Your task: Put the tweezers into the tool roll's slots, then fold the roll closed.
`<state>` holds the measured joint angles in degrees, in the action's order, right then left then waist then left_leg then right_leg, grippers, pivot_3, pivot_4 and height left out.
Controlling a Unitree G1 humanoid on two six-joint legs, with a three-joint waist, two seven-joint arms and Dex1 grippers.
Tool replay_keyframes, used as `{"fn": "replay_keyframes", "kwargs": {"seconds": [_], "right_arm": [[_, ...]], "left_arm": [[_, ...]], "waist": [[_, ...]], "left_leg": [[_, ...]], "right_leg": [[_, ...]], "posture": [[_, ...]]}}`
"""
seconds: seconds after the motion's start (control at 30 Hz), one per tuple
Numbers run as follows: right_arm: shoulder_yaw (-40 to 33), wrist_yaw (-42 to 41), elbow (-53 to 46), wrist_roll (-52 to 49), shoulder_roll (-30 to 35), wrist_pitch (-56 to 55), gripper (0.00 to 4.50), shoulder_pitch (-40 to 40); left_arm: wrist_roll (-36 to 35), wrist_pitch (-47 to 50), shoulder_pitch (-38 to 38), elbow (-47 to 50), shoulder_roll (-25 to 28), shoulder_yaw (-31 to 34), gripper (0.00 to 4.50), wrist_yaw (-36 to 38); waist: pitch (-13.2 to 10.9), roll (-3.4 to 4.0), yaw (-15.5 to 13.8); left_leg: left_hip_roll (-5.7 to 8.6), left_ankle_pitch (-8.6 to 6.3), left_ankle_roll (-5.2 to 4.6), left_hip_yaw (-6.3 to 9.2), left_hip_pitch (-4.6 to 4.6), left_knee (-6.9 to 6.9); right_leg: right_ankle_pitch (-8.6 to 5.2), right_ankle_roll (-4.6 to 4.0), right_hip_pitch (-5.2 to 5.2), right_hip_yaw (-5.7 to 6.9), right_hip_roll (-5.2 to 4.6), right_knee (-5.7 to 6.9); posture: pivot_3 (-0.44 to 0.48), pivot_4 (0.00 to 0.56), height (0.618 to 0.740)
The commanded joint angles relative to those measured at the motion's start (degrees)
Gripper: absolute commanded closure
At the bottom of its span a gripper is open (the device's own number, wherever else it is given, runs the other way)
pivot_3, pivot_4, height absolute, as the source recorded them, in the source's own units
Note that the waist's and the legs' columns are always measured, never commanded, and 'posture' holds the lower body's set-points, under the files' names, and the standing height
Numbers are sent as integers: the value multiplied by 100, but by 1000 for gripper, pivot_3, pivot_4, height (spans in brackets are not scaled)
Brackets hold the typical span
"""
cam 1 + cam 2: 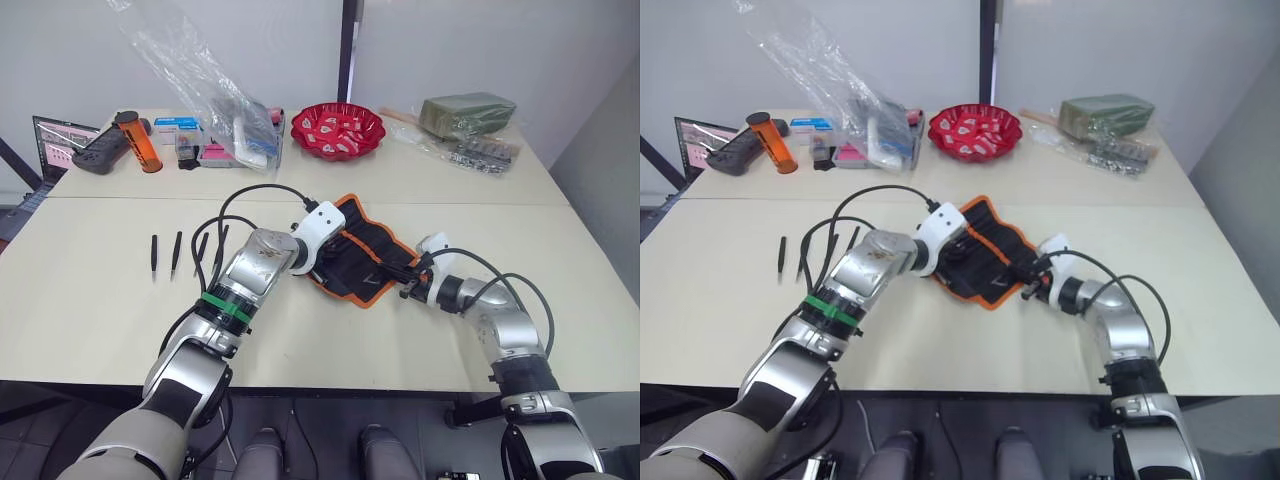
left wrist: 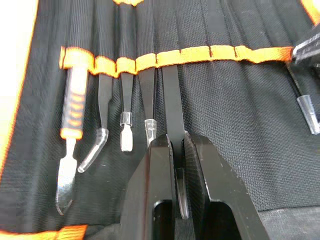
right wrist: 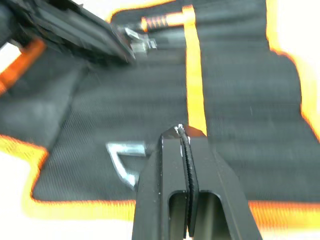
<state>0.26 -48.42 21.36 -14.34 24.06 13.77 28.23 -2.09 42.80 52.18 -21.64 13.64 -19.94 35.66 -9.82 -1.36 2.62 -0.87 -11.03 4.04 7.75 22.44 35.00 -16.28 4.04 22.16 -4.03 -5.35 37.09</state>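
We see the tool roll (image 1: 360,258) lying open near the middle of the worktop (image 1: 330,340), slightly toward its right edge. The left gripper (image 2: 176,160) is over the roll's inner face, its two fingers clamped on one black tweezer (image 2: 171,107) whose upper end sits in one of the slots (image 2: 170,57) under the orange band, beside four other tools already pocketed. The right gripper (image 3: 186,150) rests at the roll's right border, fingers pressed together on what seems to be the fabric, though the blur leaves us unsure. Four more tweezers (image 1: 187,250) lie in a row on the worktop toward its left edge, well apart from the roll.
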Motion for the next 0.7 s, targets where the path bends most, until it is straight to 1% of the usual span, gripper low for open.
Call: {"fn": "replay_keyframes", "kwargs": {"seconds": [0.03,0.23,0.33,0.43,0.6,0.7], "right_arm": [[25,44,231,138,-14,-202,4487,78],[61,51,696,228,-90,-365,4487,192],[87,7,811,241,-122,-345,4487,202],[130,-17,883,270,-147,-330,4487,197],[190,-30,922,331,-174,-358,4487,160],[187,-45,898,335,-173,-346,4487,135]], "left_arm": [[69,5,208,240,-99,35,4500,-8],[201,48,282,297,-119,-34,4500,26],[382,-219,329,71,-157,-83,4500,-91],[530,-718,414,-448,-312,-91,4500,-242],[626,-1326,659,-1243,-676,-65,4500,-288],[781,-1769,816,-1684,-760,-130,4500,-275]], "waist": [[0,0,1],[0,0,4],[0,0,4],[0,0,2],[0,0,0],[0,0,0]], "left_leg": [[0,0,0,0,1,0],[-1,0,0,0,-3,4],[-1,0,0,0,-5,4],[-1,1,1,0,-8,5],[0,1,1,0,-9,8],[0,1,1,0,-9,8]], "right_leg": [[0,0,0,0,0,-1],[0,0,-2,0,1,2],[0,0,-4,0,1,2],[1,-1,-7,0,1,2],[1,0,-9,0,1,2],[1,1,-10,0,1,2]], "posture": [[0,150,740],[0,150,740],[0,150,740],[0,150,740],[0,150,740],[0,150,740]]}}
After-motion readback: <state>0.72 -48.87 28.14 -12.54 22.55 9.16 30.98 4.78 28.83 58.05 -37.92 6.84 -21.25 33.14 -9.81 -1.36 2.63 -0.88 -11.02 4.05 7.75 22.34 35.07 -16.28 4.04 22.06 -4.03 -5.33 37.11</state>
